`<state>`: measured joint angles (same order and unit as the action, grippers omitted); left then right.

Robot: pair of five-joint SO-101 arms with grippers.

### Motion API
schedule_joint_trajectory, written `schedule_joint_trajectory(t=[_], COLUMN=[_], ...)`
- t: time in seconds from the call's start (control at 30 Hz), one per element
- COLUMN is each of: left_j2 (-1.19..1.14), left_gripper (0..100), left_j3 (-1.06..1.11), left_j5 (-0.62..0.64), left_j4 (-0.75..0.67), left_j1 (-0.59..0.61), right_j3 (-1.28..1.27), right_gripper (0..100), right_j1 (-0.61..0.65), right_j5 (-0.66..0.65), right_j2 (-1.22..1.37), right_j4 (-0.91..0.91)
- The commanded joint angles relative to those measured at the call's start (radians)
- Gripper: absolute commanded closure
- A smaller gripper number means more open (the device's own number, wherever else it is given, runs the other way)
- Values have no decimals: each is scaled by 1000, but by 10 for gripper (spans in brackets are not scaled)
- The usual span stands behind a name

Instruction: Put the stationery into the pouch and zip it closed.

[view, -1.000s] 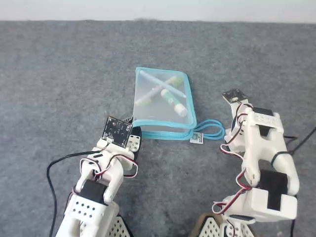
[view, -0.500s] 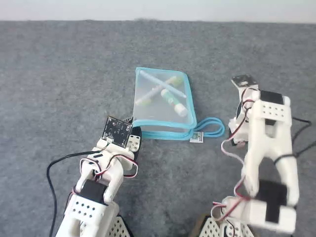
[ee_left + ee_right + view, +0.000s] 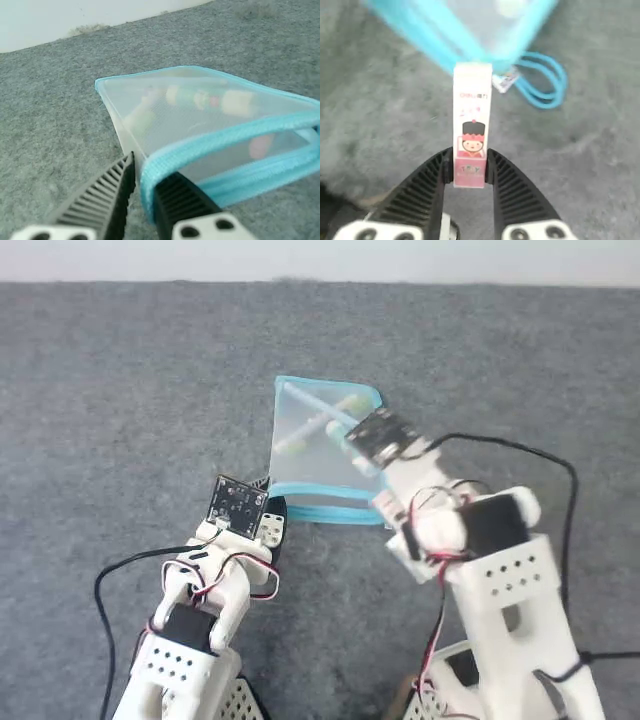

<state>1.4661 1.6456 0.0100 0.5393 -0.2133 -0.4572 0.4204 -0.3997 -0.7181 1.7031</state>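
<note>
1. While clenched on the pink end of the white-and-pink stick (image 3: 471,115), aims it from the right gripper (image 3: 469,159) at the pouch (image 3: 305,465), white tip just at the blue rim, apparently not yet inside.
2. Beside that, pinches the near zip edge (image 3: 225,137) in the left gripper (image 3: 144,172), fingers clamped on the fabric, propping the mouth up.
3. Inside already: pens (image 3: 300,438) lying crossed under the clear wall. Left, by judgement: slide the stick in, release, run the zip shut.
4. Just past the mouth, blue loop strap (image 3: 560,75) flat on the grey carpet (image 3: 120,390), near the stick's line; possible snag.
5. Farther out, carpet running on to the pale wall strip (image 3: 300,260); room enough, seemingly, for either arm to back away.
</note>
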Motion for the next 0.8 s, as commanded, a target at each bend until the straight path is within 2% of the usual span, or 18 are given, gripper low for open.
schedule_joint_trajectory(t=[0.0,0.23,0.4,0.77], left_j2=[9,9,9,9], left_gripper=[989,989,989,989], left_j3=[-10,-10,-10,-10], left_j5=[-12,-12,-12,-12], left_j4=[-3,-3,-3,-3], left_j1=[29,26,25,25], right_j3=[11,17,66,410], right_gripper=[992,992,992,992], right_j1=[91,197,197,174], right_j5=[6,12,75,158], right_j2=[5,159,300,593], right_j4=[12,-30,-90,-65])
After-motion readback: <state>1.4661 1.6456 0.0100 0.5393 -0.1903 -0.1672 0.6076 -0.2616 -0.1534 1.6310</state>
